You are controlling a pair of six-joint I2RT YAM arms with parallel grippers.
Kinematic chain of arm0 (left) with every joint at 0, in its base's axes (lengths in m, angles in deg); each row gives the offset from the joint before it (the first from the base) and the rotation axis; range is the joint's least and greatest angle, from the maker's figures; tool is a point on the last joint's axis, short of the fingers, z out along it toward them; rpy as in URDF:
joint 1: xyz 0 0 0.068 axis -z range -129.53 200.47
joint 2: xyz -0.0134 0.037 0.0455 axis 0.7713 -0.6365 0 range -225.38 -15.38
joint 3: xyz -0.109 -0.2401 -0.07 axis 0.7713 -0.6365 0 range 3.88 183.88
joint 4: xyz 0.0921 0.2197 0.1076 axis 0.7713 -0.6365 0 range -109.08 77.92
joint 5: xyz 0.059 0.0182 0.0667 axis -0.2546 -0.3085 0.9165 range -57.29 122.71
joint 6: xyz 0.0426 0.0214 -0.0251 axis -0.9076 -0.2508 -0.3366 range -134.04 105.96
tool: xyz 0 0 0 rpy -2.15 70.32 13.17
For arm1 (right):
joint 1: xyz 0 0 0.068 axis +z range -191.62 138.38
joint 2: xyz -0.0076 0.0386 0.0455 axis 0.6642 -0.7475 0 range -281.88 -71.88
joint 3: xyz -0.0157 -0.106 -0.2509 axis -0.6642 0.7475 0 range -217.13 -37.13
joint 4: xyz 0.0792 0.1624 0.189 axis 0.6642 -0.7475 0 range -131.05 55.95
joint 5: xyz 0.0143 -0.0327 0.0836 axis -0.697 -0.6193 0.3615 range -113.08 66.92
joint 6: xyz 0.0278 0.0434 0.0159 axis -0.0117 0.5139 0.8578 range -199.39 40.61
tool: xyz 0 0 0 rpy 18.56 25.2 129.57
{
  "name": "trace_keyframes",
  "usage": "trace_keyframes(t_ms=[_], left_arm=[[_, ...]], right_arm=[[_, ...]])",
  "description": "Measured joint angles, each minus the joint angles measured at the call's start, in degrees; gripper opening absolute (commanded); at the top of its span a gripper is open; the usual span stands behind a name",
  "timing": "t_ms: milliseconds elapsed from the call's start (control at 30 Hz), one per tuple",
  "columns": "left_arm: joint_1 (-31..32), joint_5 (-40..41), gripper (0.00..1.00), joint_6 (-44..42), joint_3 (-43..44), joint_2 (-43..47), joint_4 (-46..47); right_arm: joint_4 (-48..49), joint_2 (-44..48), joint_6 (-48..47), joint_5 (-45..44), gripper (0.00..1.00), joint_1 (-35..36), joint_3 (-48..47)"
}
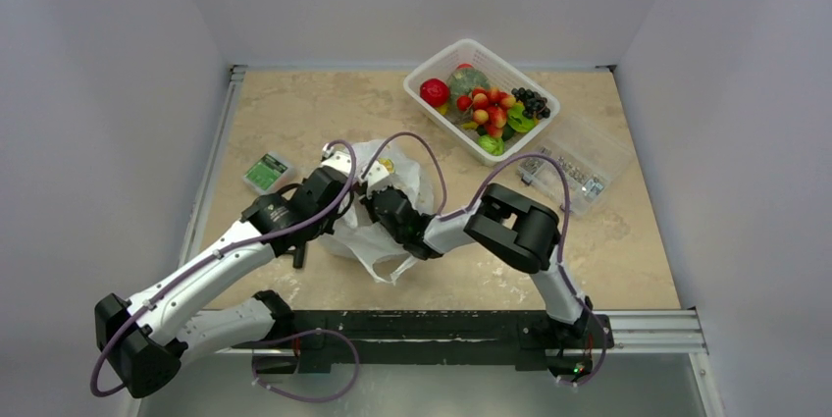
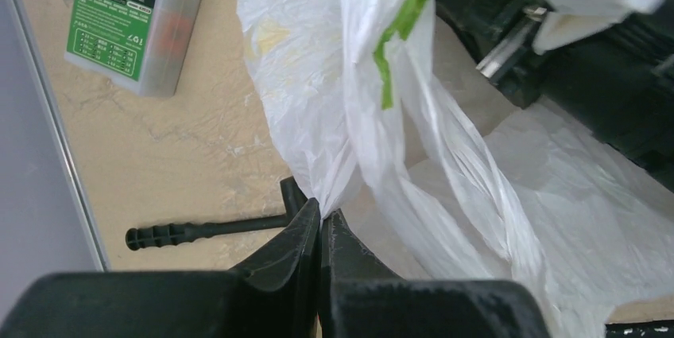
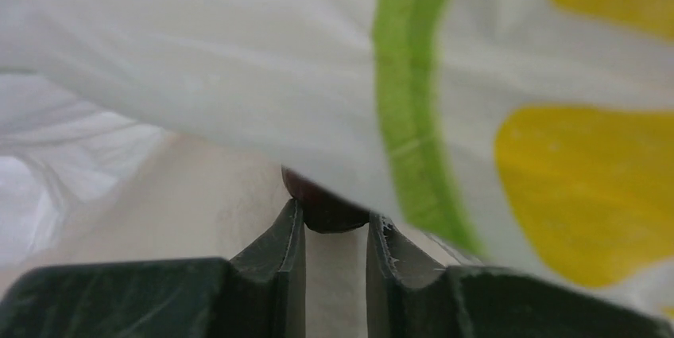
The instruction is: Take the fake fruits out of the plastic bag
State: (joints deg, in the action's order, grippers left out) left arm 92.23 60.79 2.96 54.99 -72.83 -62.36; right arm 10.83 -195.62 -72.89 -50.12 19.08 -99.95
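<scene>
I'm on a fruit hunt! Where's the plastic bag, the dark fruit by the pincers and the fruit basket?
plastic bag [image 2: 306, 60], left wrist view, crinkly white side.
dark red fruit [image 3: 324, 209], right wrist view, visible rounded part.
white basket [image 1: 443, 123], top view, near-left rim.

Top looks down — wrists crowd the bag [image 2: 302, 75].
</scene>
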Motion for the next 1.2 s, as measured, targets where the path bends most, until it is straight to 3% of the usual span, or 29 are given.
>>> trace_keyframes(t_ms=[67,233,367,633,767,1033,1200], left_arm=[[0.00,0.59,0.00,0.02,0.00,0.33,-0.02],[0.00,0.76,0.37,-0.15,0.02,0.42,-0.17],[0.00,-0.74,0.60,-0.48,0.02,1.88,-0.11],[0.00,-3.76,0.75,-1.55,2.32,14.45,-0.28],[0.00,-5.86,0.99,-2.84,7.39,15.80,0.46],[0.07,-22.80,1.00,-10.40,10.10,8.57,2.95],[0.07,-23.21,1.00,-11.26,12.11,-1.11,2.03]], right_arm=[[-0.52,2.93,-0.17,0.09,0.00,0.00,2.62],[-2.16,14.12,0.00,2.71,0.00,-0.02,6.80],[-1.86,20.65,0.87,6.08,0.00,-0.02,7.65],[-7.80,23.10,3.65,9.94,0.00,-0.02,9.90],[-14.05,27.02,6.49,11.82,0.00,-0.02,11.26],[-26.25,38.77,12.72,14.62,0.00,-0.02,15.45],[-36.04,46.88,15.56,14.23,0.00,-0.02,16.41]])
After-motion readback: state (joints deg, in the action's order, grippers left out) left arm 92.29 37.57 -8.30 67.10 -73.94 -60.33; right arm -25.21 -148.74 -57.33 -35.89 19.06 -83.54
